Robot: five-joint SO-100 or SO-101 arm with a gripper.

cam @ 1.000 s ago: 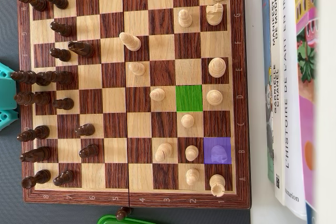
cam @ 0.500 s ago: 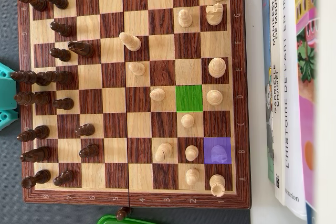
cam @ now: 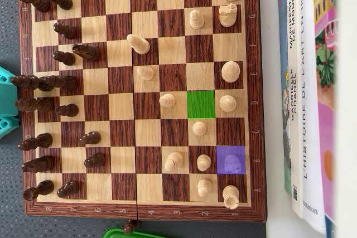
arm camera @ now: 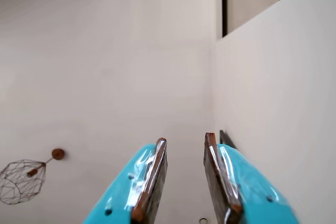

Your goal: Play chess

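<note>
Gripper (arm camera: 184, 174) first, wrist view: teal plastic fingers with brown pads, set apart with nothing between them, aimed up at a plain ceiling and wall, so no board ahead of it here.

Overhead view: only a teal bit of the arm (cam: 6, 104) shows, at the board's left edge. The purple-tinted piece (cam: 232, 163) sits clear across the wooden chessboard (cam: 254, 54) from it, the green square (cam: 201, 104) a bit nearer. I'd guess light, hard, smooth turned wood, tippy, so pinch below the head.
</note>
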